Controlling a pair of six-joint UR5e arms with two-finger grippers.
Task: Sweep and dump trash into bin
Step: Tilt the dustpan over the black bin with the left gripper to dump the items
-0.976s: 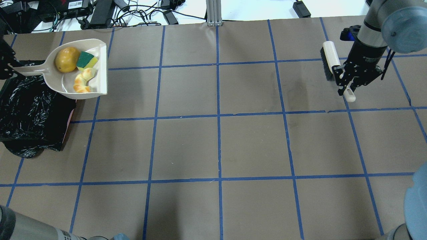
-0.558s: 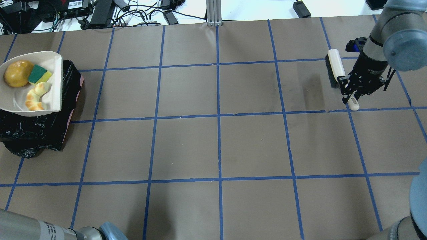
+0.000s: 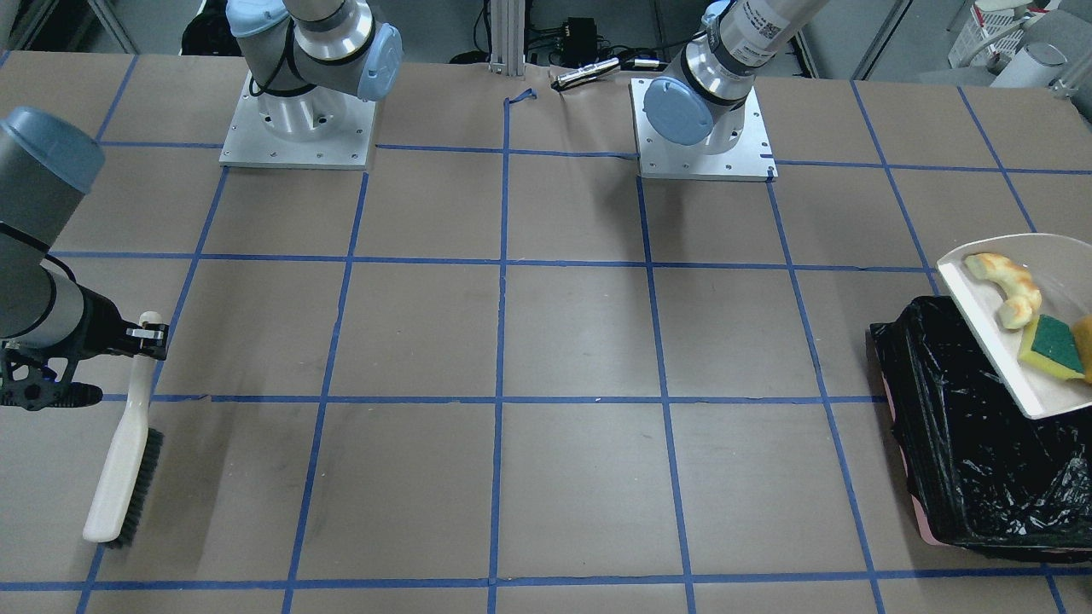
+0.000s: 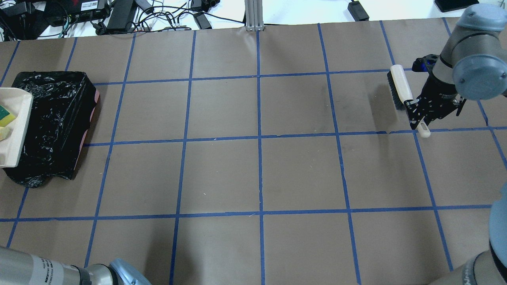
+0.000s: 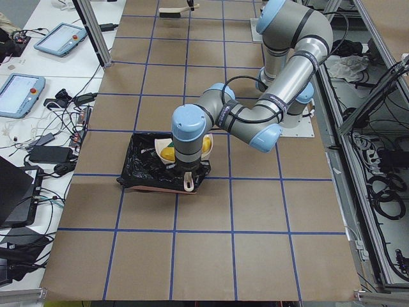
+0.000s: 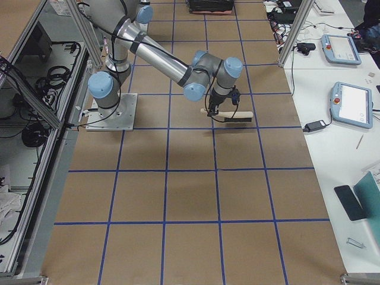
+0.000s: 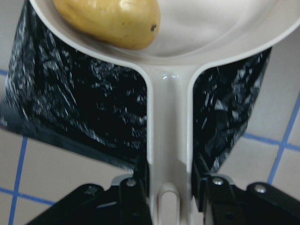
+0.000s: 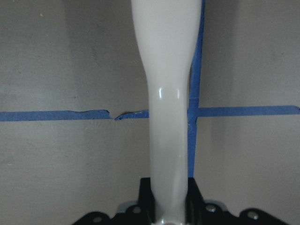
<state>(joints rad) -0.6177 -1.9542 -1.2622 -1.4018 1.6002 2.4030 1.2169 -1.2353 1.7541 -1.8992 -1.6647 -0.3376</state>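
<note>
My left gripper (image 7: pixel 168 176) is shut on the handle of the cream dustpan (image 3: pixel 1015 358), which hangs over the bin (image 3: pixel 981 452), a pinkish box lined with a black bag. The croissant piece (image 3: pixel 1005 288), the green sponge wedge (image 3: pixel 1054 343) and the yellow-brown potato-like lump (image 7: pixel 110 21) lie in the pan. In the overhead view only the pan's front edge (image 4: pixel 18 130), the sponge (image 4: pixel 4 117) and a bit of the croissant show, at the left border over the bin (image 4: pixel 55 118). My right gripper (image 4: pixel 420 118) is shut on the handle of a cream hand brush (image 4: pixel 399 87).
The brush (image 3: pixel 124 473) hangs with its dark bristles a little above the brown paper near the table's end on my right. Blue tape lines grid the table (image 4: pixel 257 174). Cables and power bricks (image 4: pixel 119 16) lie beyond the far edge. Both arm bases (image 3: pixel 299 128) stand on the near side.
My left arm has carried the dustpan with the trash leftward, from beside the bin to over it and mostly past the view's left edge. My right gripper has shifted the brush slightly right and nearer.
</note>
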